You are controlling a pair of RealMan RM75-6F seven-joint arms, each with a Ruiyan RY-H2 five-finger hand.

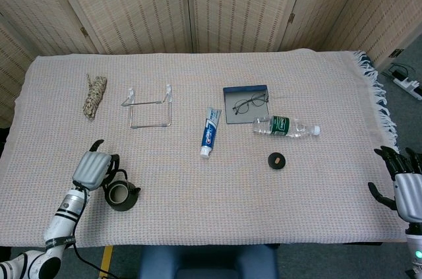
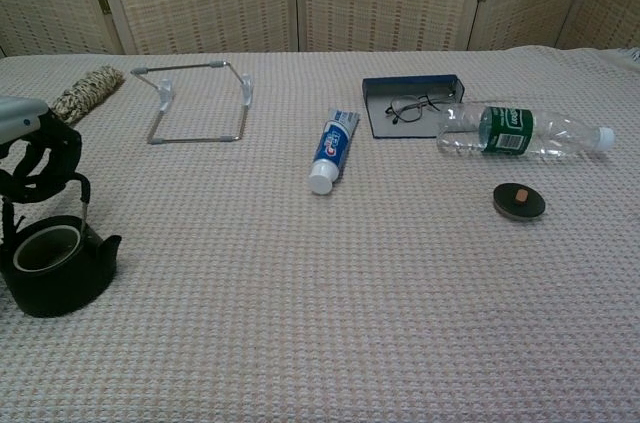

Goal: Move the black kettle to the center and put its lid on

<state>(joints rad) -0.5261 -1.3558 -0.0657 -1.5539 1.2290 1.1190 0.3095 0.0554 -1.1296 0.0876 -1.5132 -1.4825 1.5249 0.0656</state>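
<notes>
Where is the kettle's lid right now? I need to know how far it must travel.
The lid lies on the cloth right of center in the head view, just in front of the water bottle, far from the black kettle at the near-left.

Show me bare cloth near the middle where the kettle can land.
Free: the cloth between kettle and lid, below the toothpaste. Crowded: glasses, their tray and bottle above the lid.
</notes>
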